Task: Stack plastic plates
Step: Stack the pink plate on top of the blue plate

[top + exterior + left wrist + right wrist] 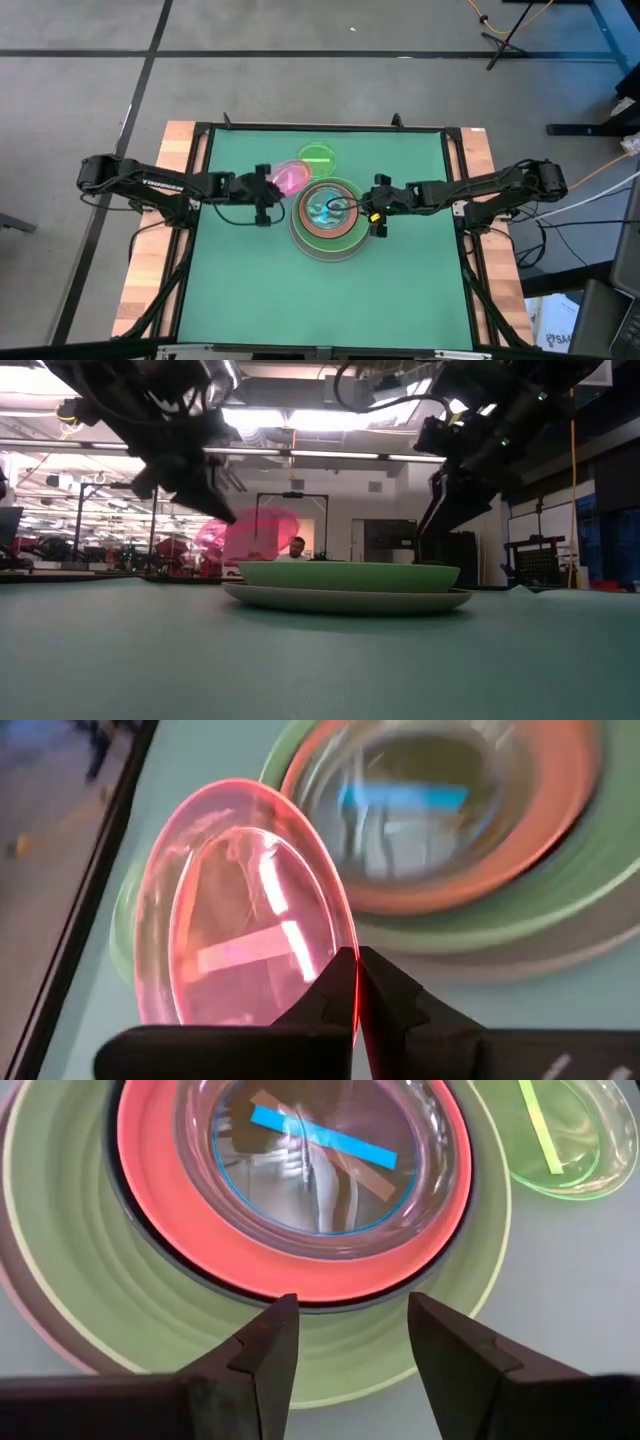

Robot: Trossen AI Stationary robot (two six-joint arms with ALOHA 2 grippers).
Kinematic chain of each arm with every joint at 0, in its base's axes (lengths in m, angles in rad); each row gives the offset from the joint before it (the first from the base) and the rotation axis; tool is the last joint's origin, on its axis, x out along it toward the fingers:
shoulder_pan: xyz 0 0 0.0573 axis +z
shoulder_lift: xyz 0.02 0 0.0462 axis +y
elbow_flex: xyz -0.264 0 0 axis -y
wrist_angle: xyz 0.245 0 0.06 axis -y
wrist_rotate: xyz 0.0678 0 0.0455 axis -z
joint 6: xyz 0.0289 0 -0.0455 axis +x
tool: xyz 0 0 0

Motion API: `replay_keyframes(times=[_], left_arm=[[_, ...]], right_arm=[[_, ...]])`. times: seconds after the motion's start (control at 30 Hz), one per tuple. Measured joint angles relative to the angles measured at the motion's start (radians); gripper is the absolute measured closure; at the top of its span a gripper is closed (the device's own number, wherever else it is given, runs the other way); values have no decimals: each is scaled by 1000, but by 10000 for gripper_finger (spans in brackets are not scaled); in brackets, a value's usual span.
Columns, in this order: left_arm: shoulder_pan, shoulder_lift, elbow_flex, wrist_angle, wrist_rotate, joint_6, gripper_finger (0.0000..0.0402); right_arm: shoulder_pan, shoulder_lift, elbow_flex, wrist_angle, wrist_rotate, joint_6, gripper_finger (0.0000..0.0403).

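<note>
A stack of plates (326, 216) sits mid-table: grey at the bottom, then light green, dark teal and salmon, with a small clear plate bearing a blue strip (322, 1136) on top. A small green plate (317, 158) lies flat on the mat, on the far side of the stack. My left gripper (268, 186) is shut on the small pink plate (289, 178), just left of the stack. My right gripper (372, 207) hovers open over the stack's right rim. In the right wrist view its fingers (270, 1350) straddle the light green rim without touching. My left gripper (356, 965) pinches the pink plate's rim (345, 945) between its two fingers, on the edge nearest the arm. The fingers come from the table's left, slanting down. The plate (260, 535) is lifted clear of the mat and stands steeply tilted, its hollow toward the wrist camera.
Green mat (400, 290) covers the table, with bare room near, left and right of the stack. A black frame (455, 200) and wooden borders edge the mat. In the low view a person (296, 547) sits in the room far behind the table.
</note>
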Motion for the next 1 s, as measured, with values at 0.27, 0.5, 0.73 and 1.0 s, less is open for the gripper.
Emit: replay_keyframes(times=[0.27, 0.5, 0.73, 1.0], left_arm=[[-118, 8, 1, 198, 145, 23, 400], [-138, 31, 3, 358, 283, 69, 400], [-132, 163, 2, 443, 283, 135, 399], [-131, 248, 2, 461, 288, 136, 399]], right_arm=[[0, -6, 0, -46, 18, 15, 221], [0, -167, 0, -121, 51, 17, 221], [0, -351, -54, -132, 50, 68, 221], [1, -464, -111, -143, -16, 239, 221]])
